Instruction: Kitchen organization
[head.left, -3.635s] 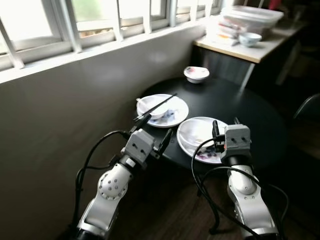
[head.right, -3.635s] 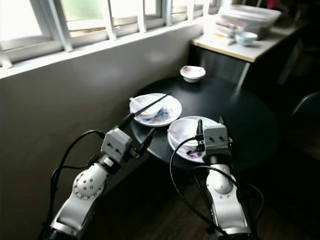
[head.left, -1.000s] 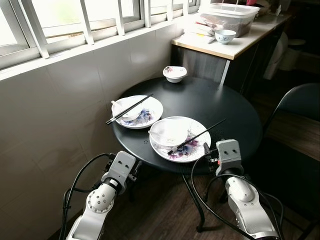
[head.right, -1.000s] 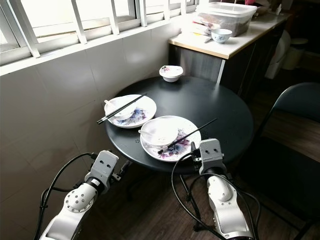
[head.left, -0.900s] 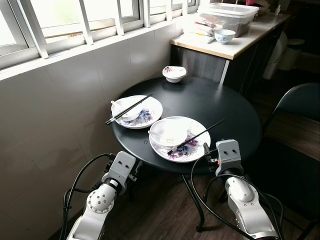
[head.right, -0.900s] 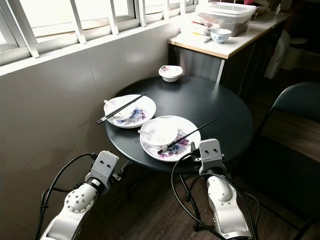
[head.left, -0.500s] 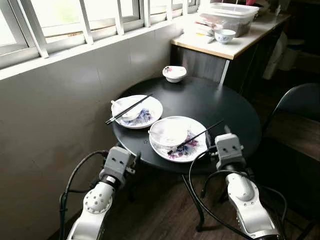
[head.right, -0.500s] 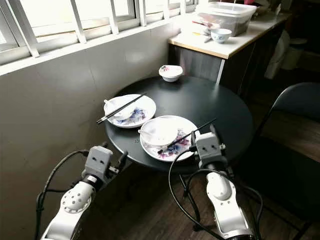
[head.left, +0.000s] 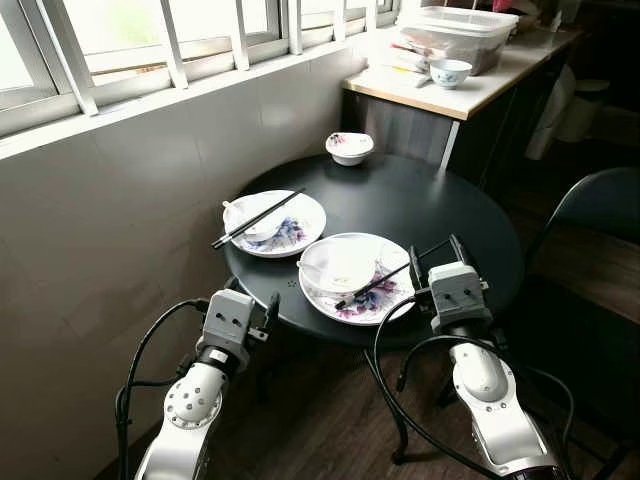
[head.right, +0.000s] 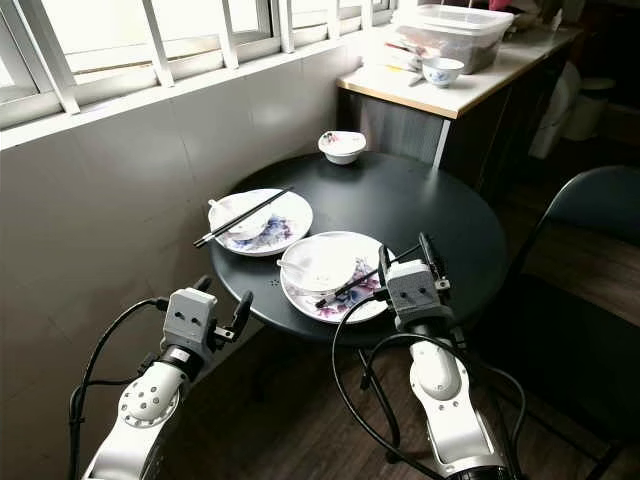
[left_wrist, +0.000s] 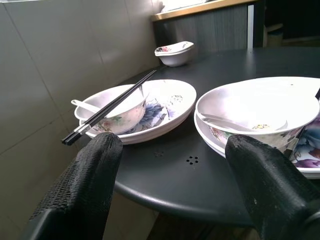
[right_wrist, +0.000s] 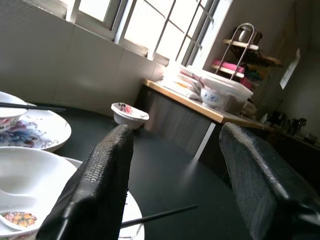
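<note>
Centrally, two floral plates with bowls and chopsticks sit on the round black table, the right gripper spread beside the near plate, the left gripper spread at the near-left rim.

No readable text, labels, brands, numbers or signs in any view. Floral-pattern plates and bowls carry only painted decoration, no lettering. Containers on the far side counter are too small and blurred to make out any print.
</note>
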